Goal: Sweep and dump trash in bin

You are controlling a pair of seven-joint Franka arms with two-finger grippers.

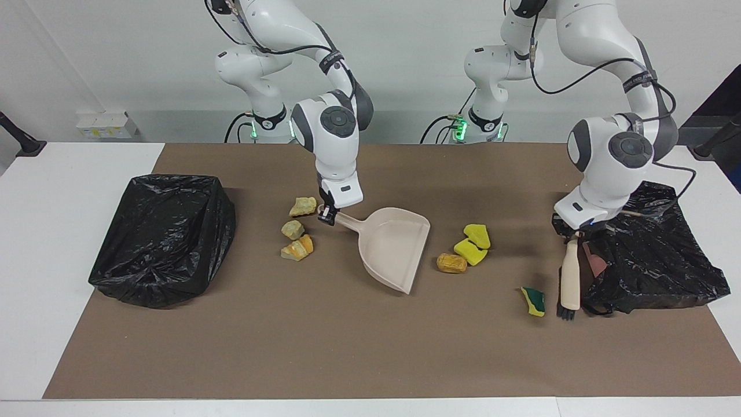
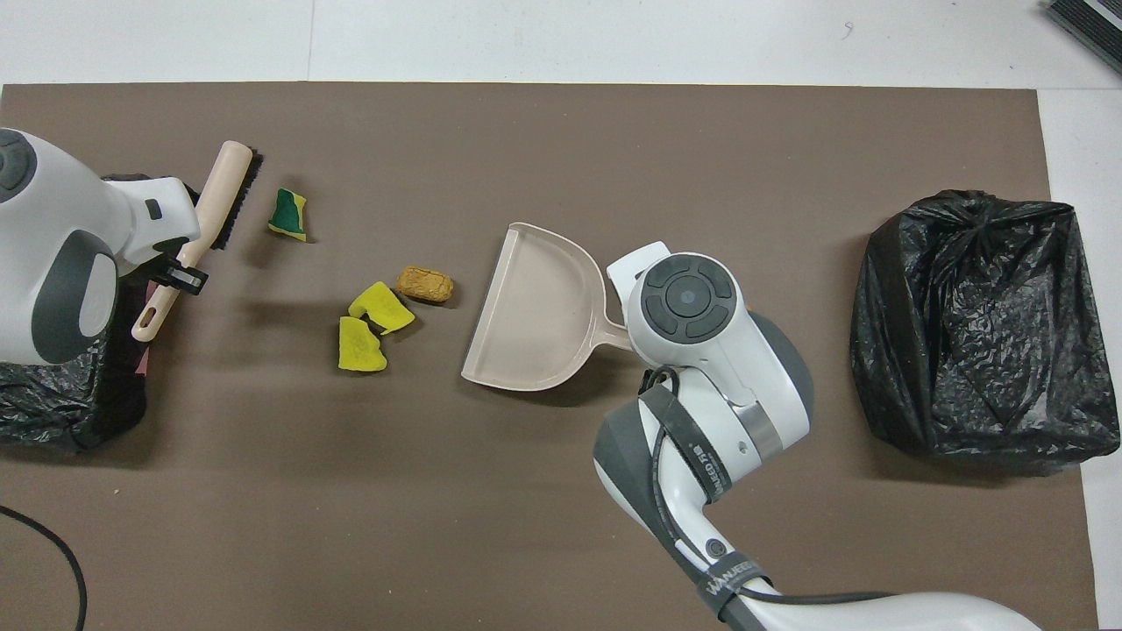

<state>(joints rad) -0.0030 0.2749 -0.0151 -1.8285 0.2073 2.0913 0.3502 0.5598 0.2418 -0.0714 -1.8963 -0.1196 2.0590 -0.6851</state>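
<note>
**Grippers on dustpan and brush, trash on the mat**

Nearest the robots: right gripper (image 1: 327, 215) closed on the dustpan (image 1: 393, 246) handle, pan held over the mat (image 1: 370, 347). Touching-close beside that gripper, toward the bin (image 1: 165, 237): three beige chunks (image 1: 296, 230). Off the pan's mouth: two yellow sponge bits (image 1: 473, 243), orange lump (image 1: 451, 263). Left gripper (image 1: 570, 230) clamped on the brush (image 1: 570, 277) handle. Farthest out, just beside the bristles: green-backed sponge (image 1: 534, 301).

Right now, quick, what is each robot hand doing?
Left gripper: closed on the brush handle.
Right gripper: closed on the dustpan handle.
</note>
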